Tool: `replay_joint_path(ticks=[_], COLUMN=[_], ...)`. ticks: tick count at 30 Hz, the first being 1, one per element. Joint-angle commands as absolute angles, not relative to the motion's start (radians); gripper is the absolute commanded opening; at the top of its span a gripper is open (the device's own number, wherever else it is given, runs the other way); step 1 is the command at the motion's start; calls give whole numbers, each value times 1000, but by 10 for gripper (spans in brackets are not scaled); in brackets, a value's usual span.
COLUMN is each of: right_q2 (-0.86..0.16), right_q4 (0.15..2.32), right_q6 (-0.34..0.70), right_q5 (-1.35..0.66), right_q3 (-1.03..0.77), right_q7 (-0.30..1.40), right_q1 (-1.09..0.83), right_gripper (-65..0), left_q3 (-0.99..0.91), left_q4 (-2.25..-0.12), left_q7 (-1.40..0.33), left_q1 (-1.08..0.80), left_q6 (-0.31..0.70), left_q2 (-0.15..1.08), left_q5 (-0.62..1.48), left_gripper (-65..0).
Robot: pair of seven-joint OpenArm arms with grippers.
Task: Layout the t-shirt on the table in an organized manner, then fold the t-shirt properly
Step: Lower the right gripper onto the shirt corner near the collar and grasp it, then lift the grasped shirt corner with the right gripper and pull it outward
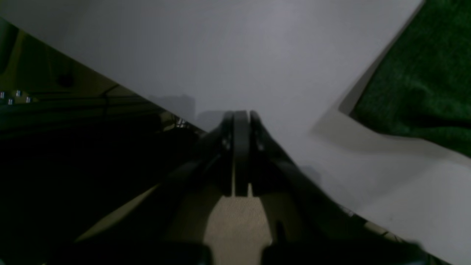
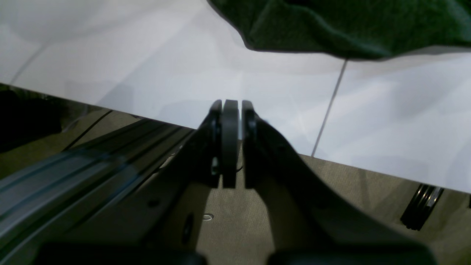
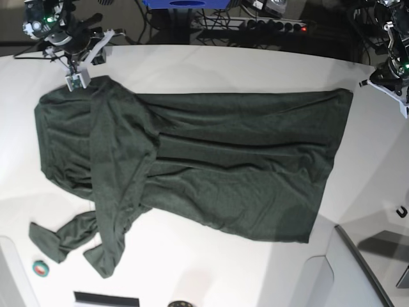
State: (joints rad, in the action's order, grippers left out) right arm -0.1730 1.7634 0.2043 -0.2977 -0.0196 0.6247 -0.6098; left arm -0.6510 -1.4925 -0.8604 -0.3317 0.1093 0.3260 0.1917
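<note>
Green t-shirt spread across my white surface — one sleeve folded over the body, the other bunched at the near corner, my left tool pressed shut and empty beyond the hem, my right tool likewise shut — nothing held, just beside the shirt's edge.

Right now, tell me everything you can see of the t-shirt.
The t-shirt is a plain dark green soft knit with no print. It lies spread across the white table, lengthwise from side to side in the base view, wrinkled, with straight edges at that view's right. At that view's left it is bunched, one part folded over the body and a sleeve trailing toward the near edge. Neither gripper holds it.
</note>
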Motion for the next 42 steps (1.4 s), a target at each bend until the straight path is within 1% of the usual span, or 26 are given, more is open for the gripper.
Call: replay_joint_path(ticks=[1, 3, 6, 10, 11, 12, 14, 16, 17, 18, 23, 29, 34, 36, 38, 40, 42], right_q2=[-176, -173, -165, -163, -163, -163, -148, -139, -139, -139, -139, -171, -173, -173, -173, -173, -173], right_q4=[1776, 1784, 1761, 1689, 1684, 1682, 1672, 1627, 1596, 1557, 1330, 1167, 1093, 1093, 1093, 1092, 1093], right_q6=[211, 205, 206, 208, 208, 208, 205, 209, 209, 209, 209, 209, 213, 213, 213, 213, 213], right_q5=[-302, -302, -302, -302, -302, -302, -302, -300, -300, -300, -295, -295, -295, -295, -295, -295, -295], right_q3=[-30, -62, -85, -90, -88, -87, -91, -93, -93, -93, -91, -85, -84, -84, -84, -84, -84], right_q7=[607, 604, 607, 607, 607, 607, 607, 602, 602, 602, 602, 584, 542, 542, 544, 545, 545], right_q1=[-610, -598, -529, -430, -417, -404, -367, -309, -263, -214, -24, 90, 116, 111, 110, 110, 107], right_gripper=[-630, -627, -627, -624, -608, -569, -447, -344, -315, -320, -384, -386, -389, -428, -501, -561, -572], left_q3=[-657, -657, -645, -550, -532, -521, -516, -518, -519, -519, -524, -553, -567, -567, -567, -567, -567], left_q4=[-1506, -1506, -1495, -1481, -1481, -1483, -1481, -1481, -1481, -1481, -1481, -1460, -1409, -1403, -1403, -1405, -1406], left_q7=[-848, -848, -848, -848, -848, -848, -848, -848, -848, -848, -848, -840, -808, -808, -808, -808, -808], left_q1=[-328, -308, -286, -251, -243, -240, -229, -229, -229, -229, -240, -263, -266, -266, -266, -266, -263], left_q6=[108, 108, 108, 108, 108, 108, 108, 108, 108, 108, 108, 108, 108, 108, 108, 108, 108], left_q2=[357, 357, 355, 351, 349, 349, 349, 349, 349, 349, 355, 355, 357, 363, 363, 363, 363], left_q5=[196, 188, 188, 188, 188, 188, 188, 188, 188, 188, 188, 189, 189, 189, 189, 189, 189], left_gripper=[-650, -650, -650, -650, -650, -650, -650, -650, -650, -650, -650, -650, -650, -650, -650, -650, -650])
